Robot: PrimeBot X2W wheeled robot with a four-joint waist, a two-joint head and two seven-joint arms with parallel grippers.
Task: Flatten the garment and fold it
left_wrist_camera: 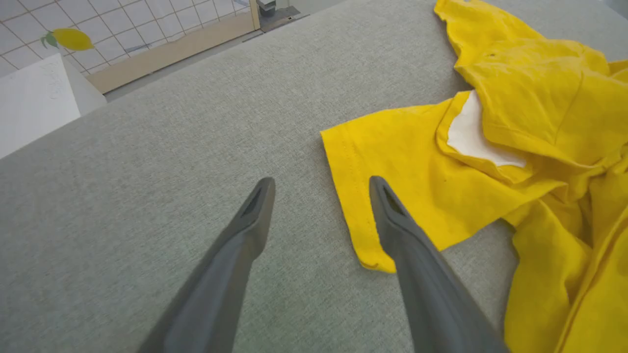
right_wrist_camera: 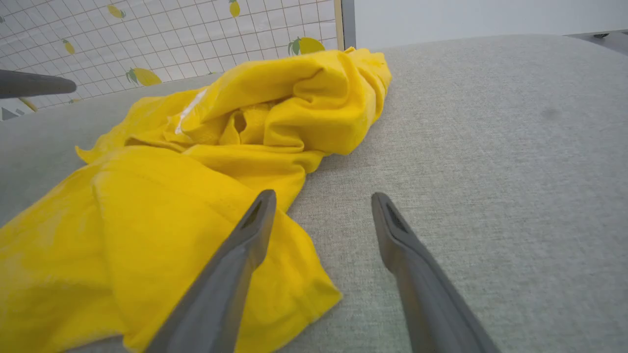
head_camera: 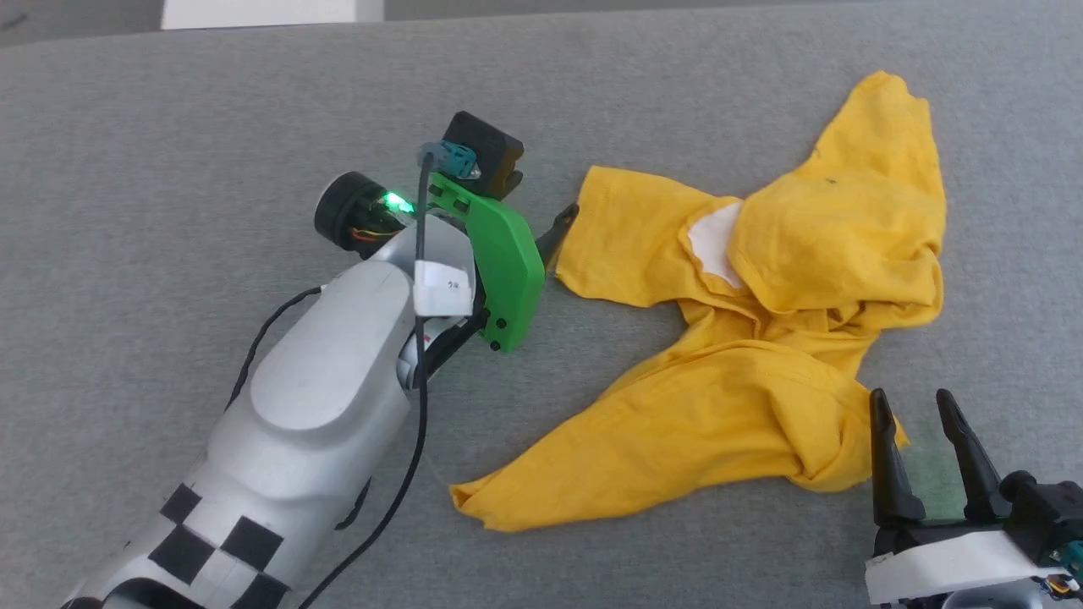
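Shirt (head_camera: 761,338) lies crumpled on grey counter (head_camera: 254,101), white print (head_camera: 715,241) half buried. We hold left end effector (left_wrist_camera: 319,184) wide at sleeve (left_wrist_camera: 353,162), right end effector (head_camera: 911,402) wide at shirt's near edge, likely placed to pinch opposite ends and spread cloth.

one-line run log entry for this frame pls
garment: crumpled, unfolded, on grey surface | left gripper: open at sleeve hem | right gripper: open at garment edge | held: nothing

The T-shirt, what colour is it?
The T-shirt is mustard yellow with a white patch peeking from a fold. The head view shows it best.
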